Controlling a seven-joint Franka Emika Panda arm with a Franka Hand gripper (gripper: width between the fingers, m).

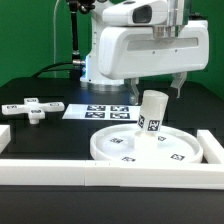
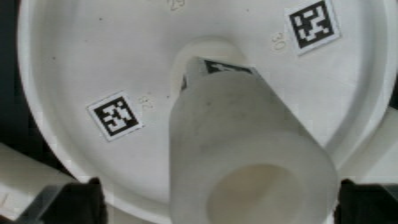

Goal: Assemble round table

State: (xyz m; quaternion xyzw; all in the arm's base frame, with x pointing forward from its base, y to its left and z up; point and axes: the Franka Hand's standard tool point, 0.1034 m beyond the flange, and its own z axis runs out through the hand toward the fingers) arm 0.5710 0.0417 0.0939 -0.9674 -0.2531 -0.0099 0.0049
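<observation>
Thick white cylinder leg point(image 2: 240, 135) stands slightly tilted on tagged, rimmed disc point(image 2: 107, 50).

Bright, even light, both views low-res. White disc point(image 1: 105, 148) nearly blown out against black table point(image 1: 60, 135). Wrist view: leg point(image 2: 240, 150) close, soft-focus, shaded side; corners dark
</observation>
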